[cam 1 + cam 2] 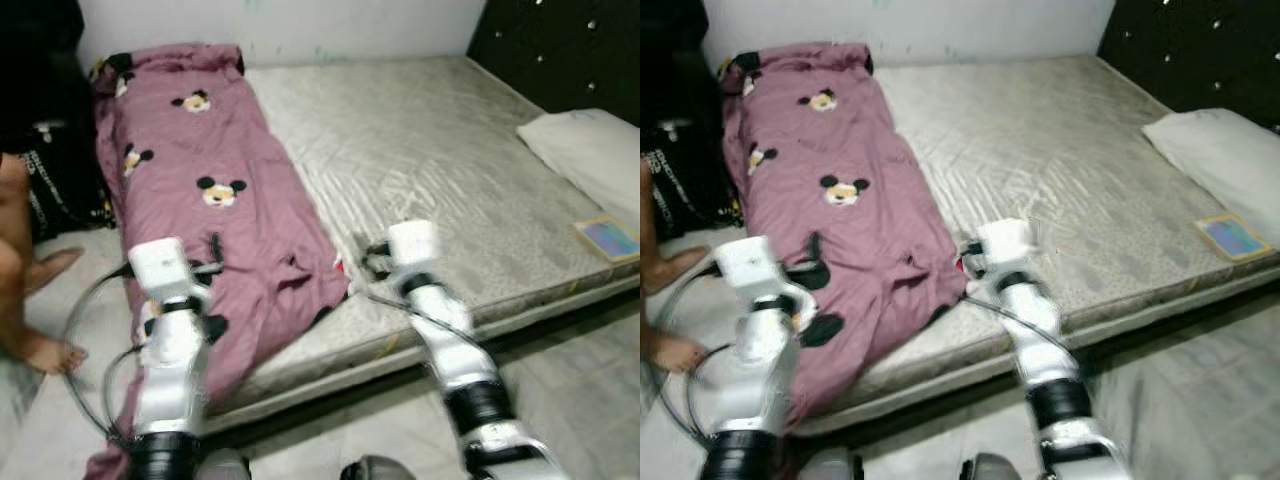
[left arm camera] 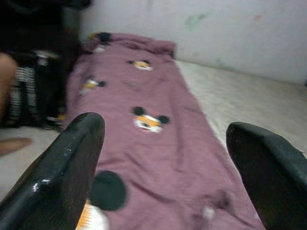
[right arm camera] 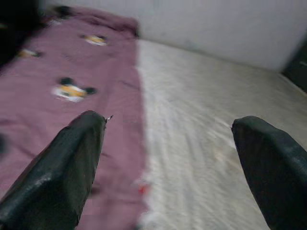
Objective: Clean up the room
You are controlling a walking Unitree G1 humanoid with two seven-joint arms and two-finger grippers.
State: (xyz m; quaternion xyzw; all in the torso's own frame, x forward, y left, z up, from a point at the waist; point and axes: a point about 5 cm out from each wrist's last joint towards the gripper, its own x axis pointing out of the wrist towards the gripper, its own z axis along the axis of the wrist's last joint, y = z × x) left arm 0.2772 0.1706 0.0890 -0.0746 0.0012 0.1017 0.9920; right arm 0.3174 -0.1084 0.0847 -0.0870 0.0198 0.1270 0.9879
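Note:
A mauve blanket (image 1: 200, 150) printed with cartoon mouse heads lies along the left side of a bare grey mattress (image 1: 430, 150). Its near end hangs crumpled over the mattress's front edge toward the floor. My left gripper (image 1: 210, 258) hovers open over the blanket's near part, and in the left wrist view its fingers (image 2: 72, 158) are spread wide above the cloth. My right gripper (image 1: 370, 256) is open beside the blanket's right edge near the mattress's front. Its fingers (image 3: 72, 158) straddle the line between blanket and bare mattress. Neither gripper holds anything.
A white pillow (image 1: 590, 150) lies at the right against a black padded headboard (image 1: 560, 50). A thin colourful book (image 1: 608, 238) sits near the mattress's right front corner. A person's bare leg and foot (image 1: 25, 300) stand at the left by a black bag (image 1: 60, 180). Tiled floor (image 1: 580, 380) runs along the front.

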